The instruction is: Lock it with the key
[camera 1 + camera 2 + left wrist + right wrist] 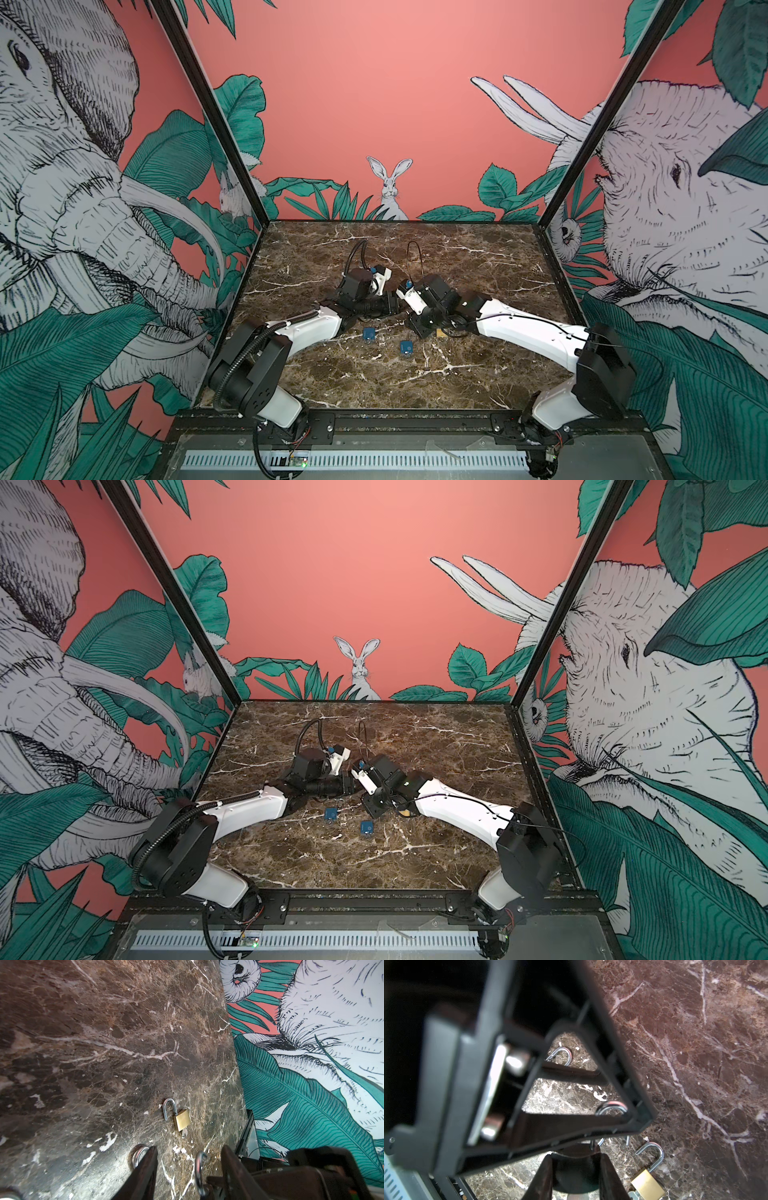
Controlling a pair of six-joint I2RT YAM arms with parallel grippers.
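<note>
While left gripper (189, 1148) fingers stand apart over table (83, 1064), padlock (182, 1120) lies flat nearby, shackle (164, 1112) swung open, key (184, 1132) in base. Right gripper (576, 1156) beside padlock; not clamped on it.

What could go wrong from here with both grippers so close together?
1. Collision: the left gripper sits right in front of the right gripper and blocks much of the right wrist view.
2. Snagging: two other shackles lie beside the left gripper's fingers and could get dragged.
3. Sliding: the brass padlock lies loose on the marble table, shackle open, key inserted. A push may slide it instead of shutting it.
</note>
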